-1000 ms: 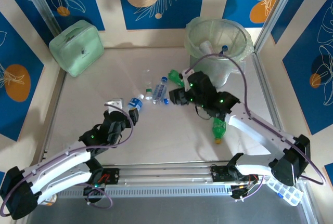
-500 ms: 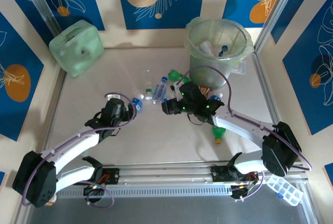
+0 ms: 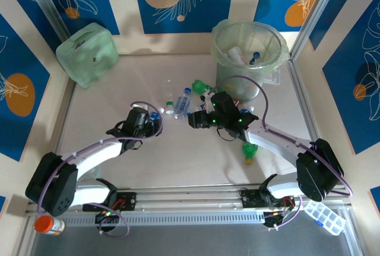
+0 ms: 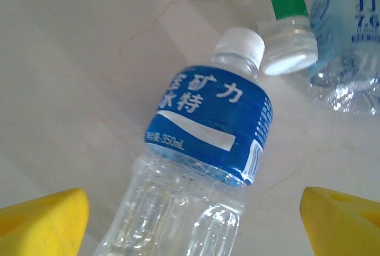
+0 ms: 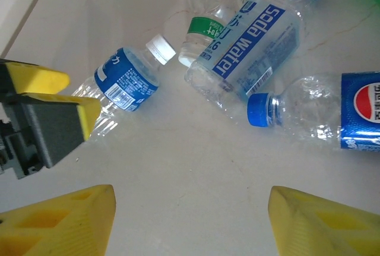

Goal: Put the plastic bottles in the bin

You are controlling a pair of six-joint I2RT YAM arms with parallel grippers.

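A pale, marble-look table (image 3: 178,155) sits inside walls with blue leaf-print panels. The bin (image 3: 217,48) stands at the far right corner, with a few plastic bottles (image 3: 248,57) lying in it. Most of the others lie in a loose cluster at mid-table, near the bin's foot: a soda water bottle (image 5: 249,48), a green-labelled bottle (image 5: 203,27) right beside it, and a Pepsi bottle (image 5: 332,113) close by. A green bottle (image 3: 249,151) lies apart from them, by the right arm. The left gripper (image 4: 190,208) is low over a blue-labelled bottle (image 4: 208,125) – its yellow fingers are spread wide on either side of the clear body, touching nothing. The right gripper (image 5: 190,214) hovers at the near right of the cluster – fingers apart, holding nothing, with bare table between them
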